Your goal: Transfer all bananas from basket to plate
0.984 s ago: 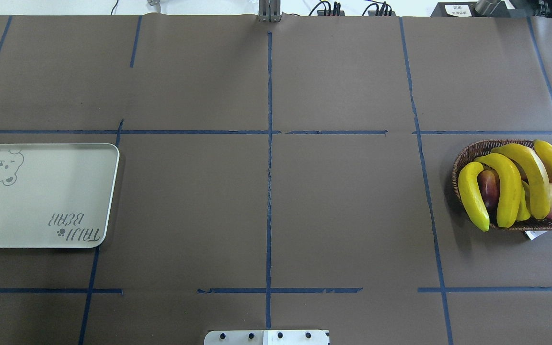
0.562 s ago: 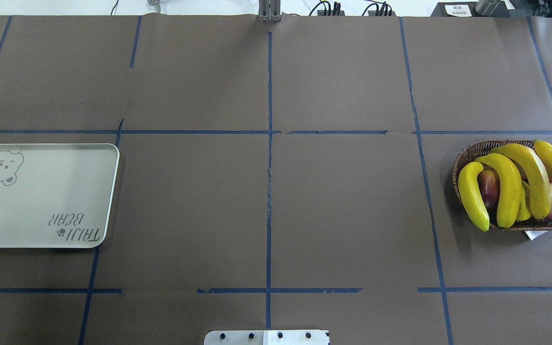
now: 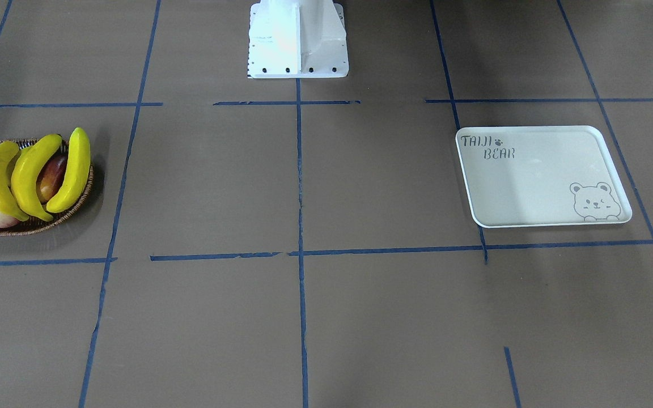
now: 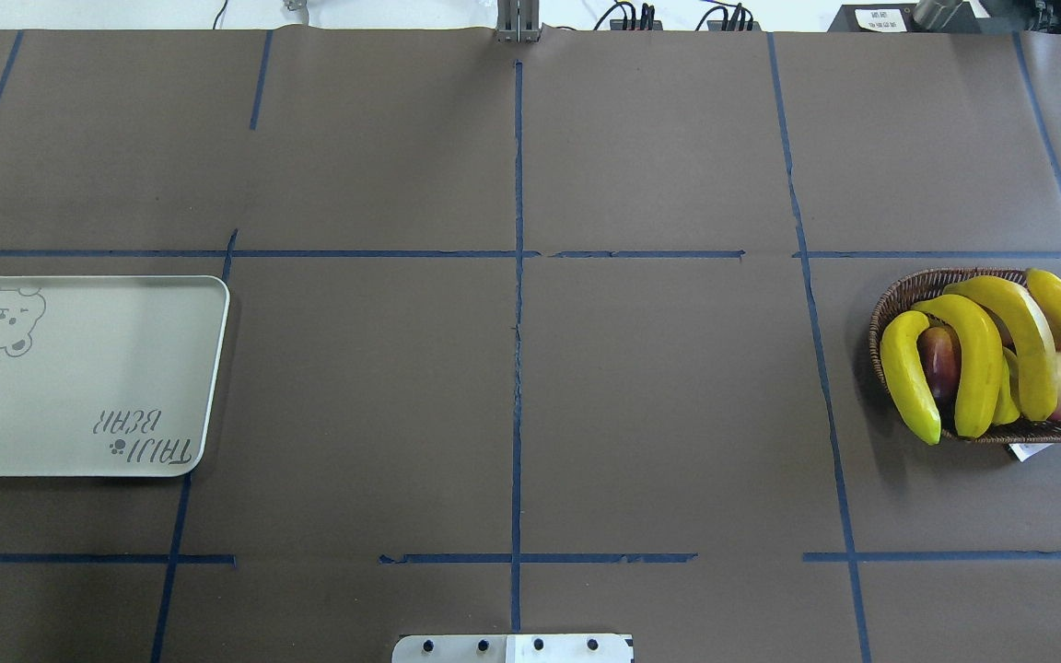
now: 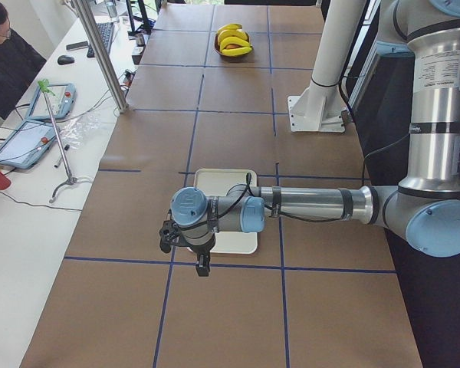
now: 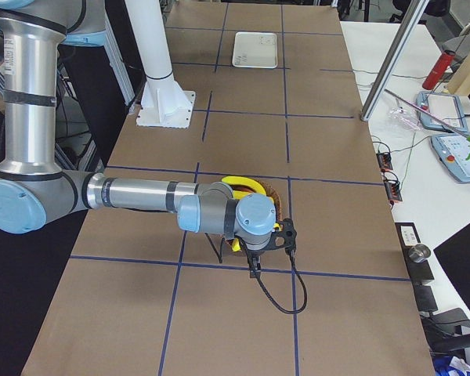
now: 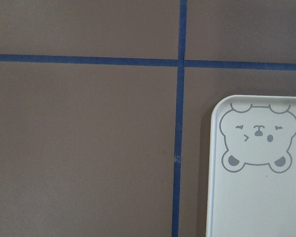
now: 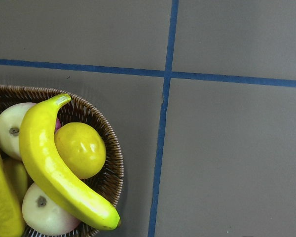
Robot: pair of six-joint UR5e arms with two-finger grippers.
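Front view: the bananas [image 3: 27, 175] lie side by side across the basket [image 3: 49, 225], the plate [image 3: 530, 187] well apart from it on the tabletop [image 3: 372, 181]. Right side view: my right arm [image 6: 141, 194] hangs over the basket; whether either arm's jaws are spread I cannot tell. Wrist view: one banana [image 8: 54, 168] slants along the basket's rim.

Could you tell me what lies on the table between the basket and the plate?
Only the brown table covering, crossed by blue tape lines, lies between the basket and the plate; the overhead view shows this best.
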